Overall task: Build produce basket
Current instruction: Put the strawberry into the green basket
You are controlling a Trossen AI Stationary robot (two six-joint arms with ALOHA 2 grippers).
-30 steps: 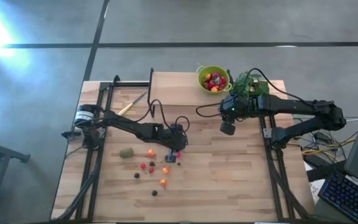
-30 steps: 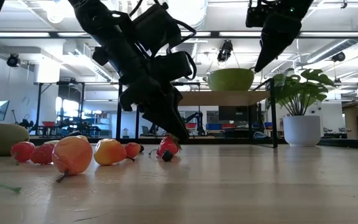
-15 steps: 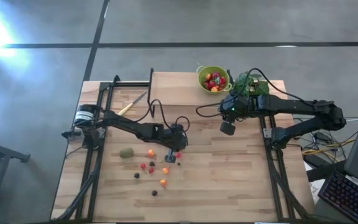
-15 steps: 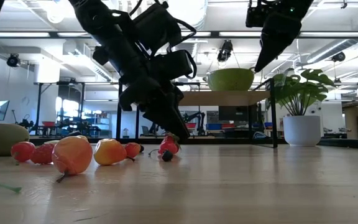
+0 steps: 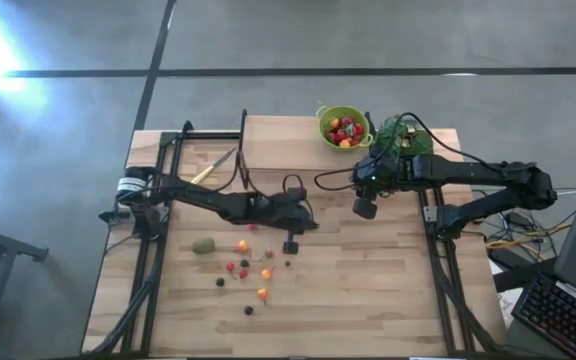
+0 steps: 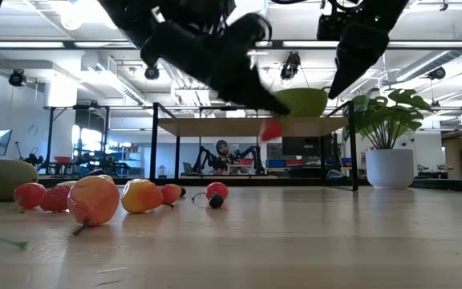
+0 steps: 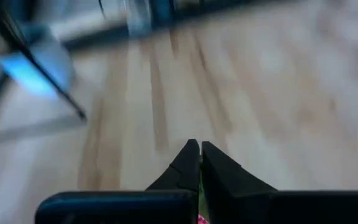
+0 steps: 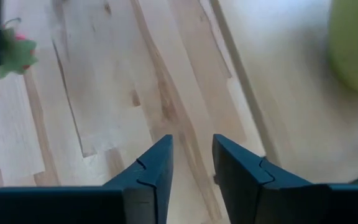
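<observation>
The wooden surface [image 5: 368, 280] fills the middle of the high view; the produce basket [image 5: 343, 127] sits upper centre, loose produce [image 5: 245, 268] lower left. Low view: the left claw [image 6: 273, 122], pinched on a red berry [image 6: 271, 128], should carry it high and level, passing it to the right claw. Right wrist view: the right claw [image 8: 191, 163] hangs narrowly parted, empty.

bright daylight, glare top left in high view; left wrist view motion-blurred

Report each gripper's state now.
Left gripper: shut on a small red fruit, lifted above the table.
Right gripper: open, empty, hanging near the green basket.
</observation>
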